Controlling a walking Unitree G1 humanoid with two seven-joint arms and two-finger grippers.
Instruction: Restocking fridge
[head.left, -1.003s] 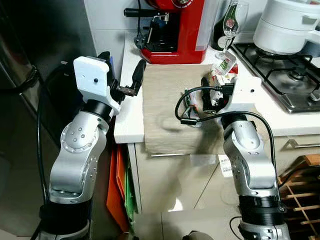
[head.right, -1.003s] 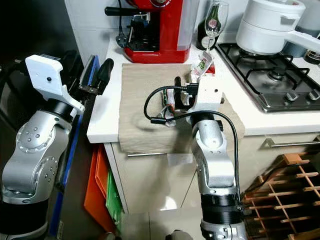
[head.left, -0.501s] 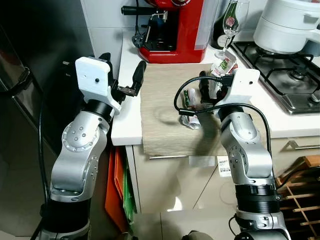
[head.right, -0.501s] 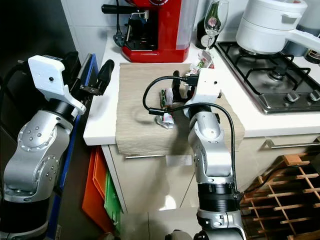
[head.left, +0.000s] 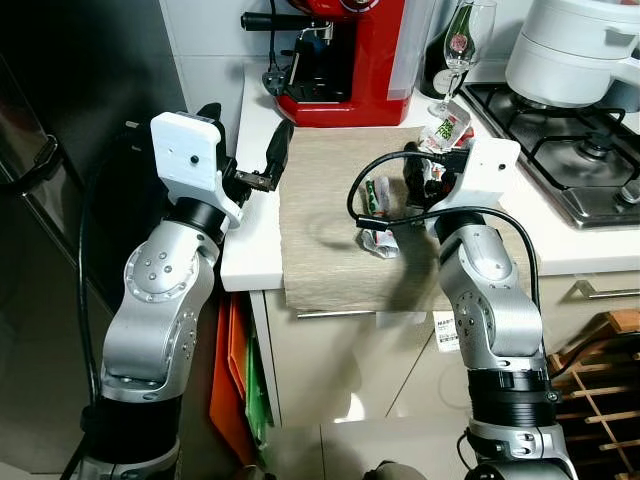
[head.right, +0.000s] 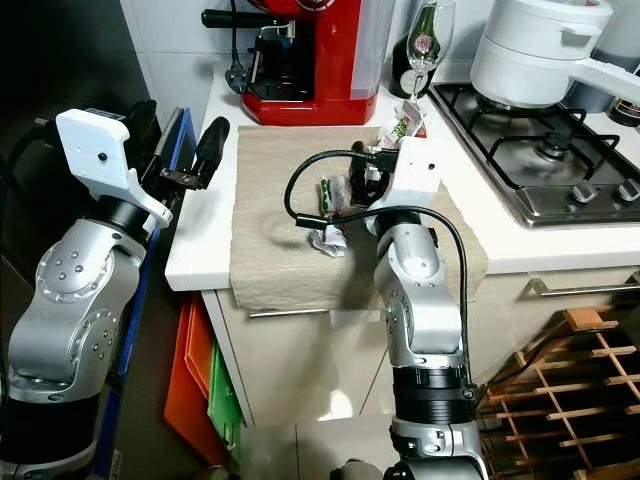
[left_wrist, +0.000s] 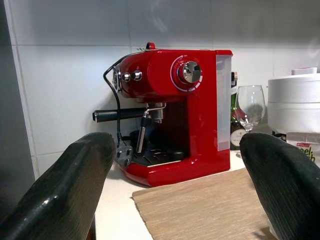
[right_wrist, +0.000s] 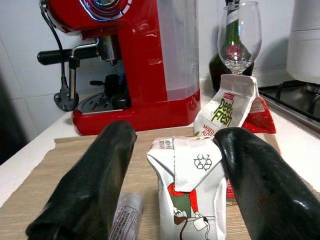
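A white carton (right_wrist: 187, 200) with a recycling mark stands upright on the beige mat (head.left: 325, 225). My right gripper (right_wrist: 177, 137) is open, with one black finger on either side of the carton. A second white carton (head.left: 447, 127) with green lettering leans behind it, near a wine glass (head.left: 466, 45). A small crumpled packet (head.left: 378, 240) lies on the mat beside my right wrist. My left gripper (head.left: 245, 135) is open and holds nothing. It hovers at the counter's left edge and points toward the red coffee machine (left_wrist: 175, 115).
The dark fridge (head.left: 60, 150) stands to the left of the white counter (head.left: 250, 255). A gas hob (head.left: 570, 150) with a white pot (head.left: 575, 50) is on the right. A dark bottle (right_wrist: 227, 65) stands behind the glass. Orange and green items (head.left: 240, 370) stand on the floor beside the cabinet.
My right gripper has reached a little farther over the mat toward the cartons. The view has shifted slightly. My left arm has stayed where it was.
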